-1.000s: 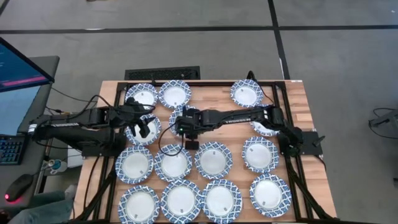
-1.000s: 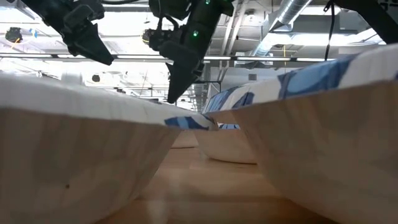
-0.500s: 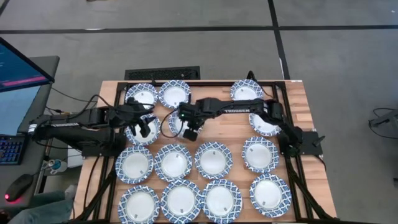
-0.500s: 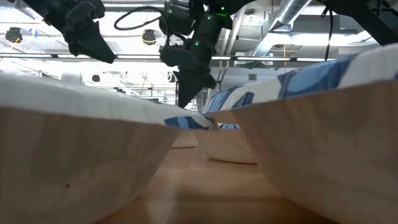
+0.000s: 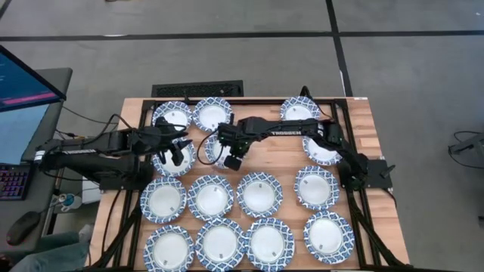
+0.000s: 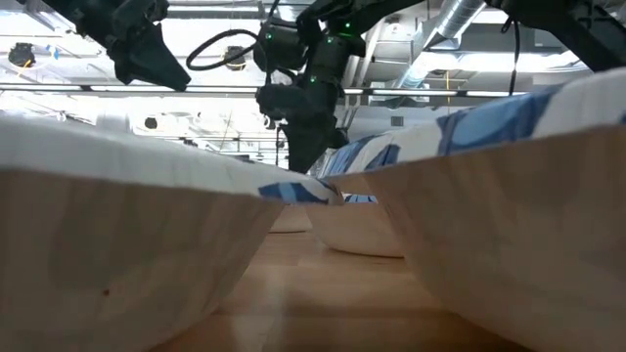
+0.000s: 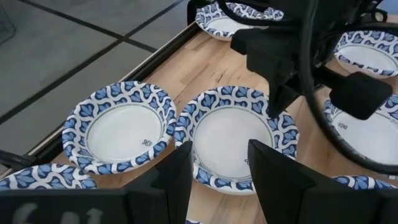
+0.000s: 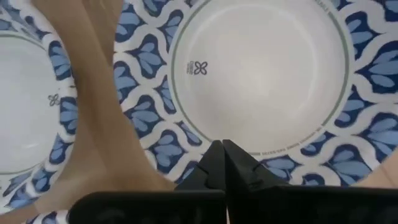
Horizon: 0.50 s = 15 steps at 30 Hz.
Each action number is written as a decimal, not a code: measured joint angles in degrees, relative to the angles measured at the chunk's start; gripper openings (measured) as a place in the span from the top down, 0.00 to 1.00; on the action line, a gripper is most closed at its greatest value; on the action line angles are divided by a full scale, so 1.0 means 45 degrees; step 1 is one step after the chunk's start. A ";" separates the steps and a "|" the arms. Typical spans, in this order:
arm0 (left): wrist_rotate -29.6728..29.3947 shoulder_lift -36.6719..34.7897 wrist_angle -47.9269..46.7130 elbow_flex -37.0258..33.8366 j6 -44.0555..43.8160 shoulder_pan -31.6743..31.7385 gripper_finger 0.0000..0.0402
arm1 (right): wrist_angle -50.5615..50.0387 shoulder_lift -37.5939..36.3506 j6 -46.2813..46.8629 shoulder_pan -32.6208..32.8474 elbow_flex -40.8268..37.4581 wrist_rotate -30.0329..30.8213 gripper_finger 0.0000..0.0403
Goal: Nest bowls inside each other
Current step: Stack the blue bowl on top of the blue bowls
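Note:
Several blue-and-white rimmed bowls lie singly, bottoms on the wooden table (image 5: 265, 157), none nested. My right gripper (image 5: 227, 153) reaches from the right across the table and points down, shut, at the rim of a bowl (image 5: 210, 149) in the far-middle area; the right wrist view shows this bowl (image 8: 261, 74) just beyond the gripper (image 8: 222, 152). My left gripper (image 5: 178, 153) hovers open above another bowl (image 5: 168, 162), well above the table in the low view (image 6: 161, 68). Its wrist view looks at the same middle bowl (image 7: 233, 134) between its fingers (image 7: 217, 165). My right gripper points its shut fingertips (image 8: 217, 155) down from above at the patterned rim (image 8: 249, 163) of the far-middle bowl, on the side toward the table's right. The bowl sits flat on the table. Whether the tips touch the rim, I cannot tell.
Two rows of bowls fill the near half of the table (image 5: 257, 193). More bowls sit along the far edge (image 5: 212, 113) and at the right (image 5: 321, 151). A black frame (image 5: 344, 113) rims the table. A monitor (image 5: 23, 91) stands to the left.
My right gripper has moved toward the table's far edge and slightly left, from over the second row to the far-middle bowl, and has turned from slanting to nearly straight down, and has closed. The bowls have not moved.

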 joint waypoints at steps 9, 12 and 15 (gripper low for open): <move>-0.0015 0.0000 0.0255 0.0000 0.0100 0.0000 0.63 | 0.0043 0.0036 0.0000 -0.0251 -0.0015 -0.0005 0.99; -0.0049 0.0000 0.0287 0.0000 0.0151 0.0000 0.63 | 0.0013 0.0031 0.0010 -0.0305 -0.0229 0.0044 0.99; -0.0049 0.0000 0.0287 0.0000 0.0151 0.0000 0.63 | -0.0155 0.0031 0.0128 -0.0266 -0.0661 -0.0001 0.99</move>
